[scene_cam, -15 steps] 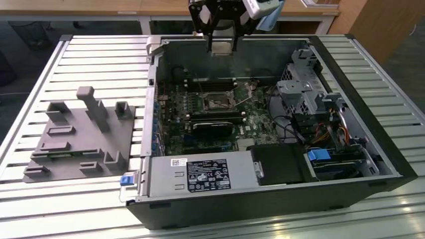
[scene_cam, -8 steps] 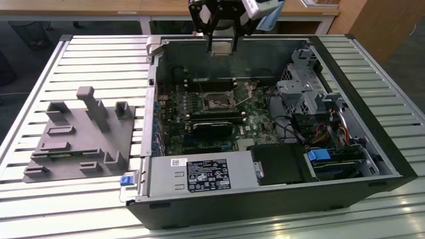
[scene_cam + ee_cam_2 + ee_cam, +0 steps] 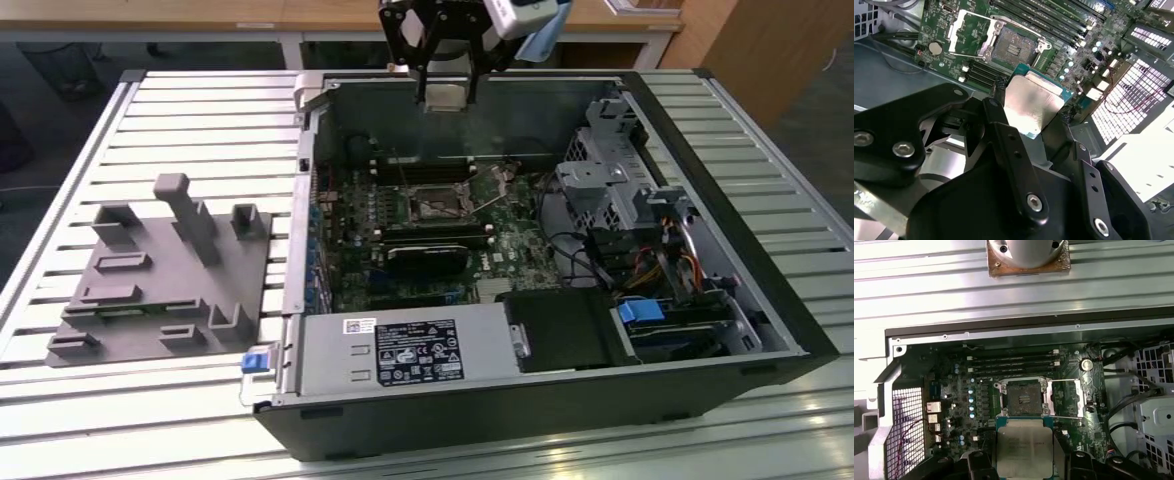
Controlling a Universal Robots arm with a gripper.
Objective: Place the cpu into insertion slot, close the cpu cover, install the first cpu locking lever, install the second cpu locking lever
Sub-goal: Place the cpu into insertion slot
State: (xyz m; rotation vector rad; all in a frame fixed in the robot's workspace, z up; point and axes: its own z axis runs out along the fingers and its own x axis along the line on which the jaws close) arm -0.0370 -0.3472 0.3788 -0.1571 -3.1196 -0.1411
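Observation:
My gripper hangs above the back wall of the open computer case, shut on the cpu. In both wrist views the cpu is a flat square chip with a silvery top, clamped by its edges between the two black fingers. The insertion slot lies bare on the green board, well below and ahead of the chip. The cpu cover is a thin metal frame flipped open beside the slot. A thin locking lever stands free next to it.
A grey power supply box fills the case's near side, with a black heatsink block between it and the slot. Memory slots run along the board. Drive cages and cables crowd the exterior view's right. A grey fixture stands on the slatted table.

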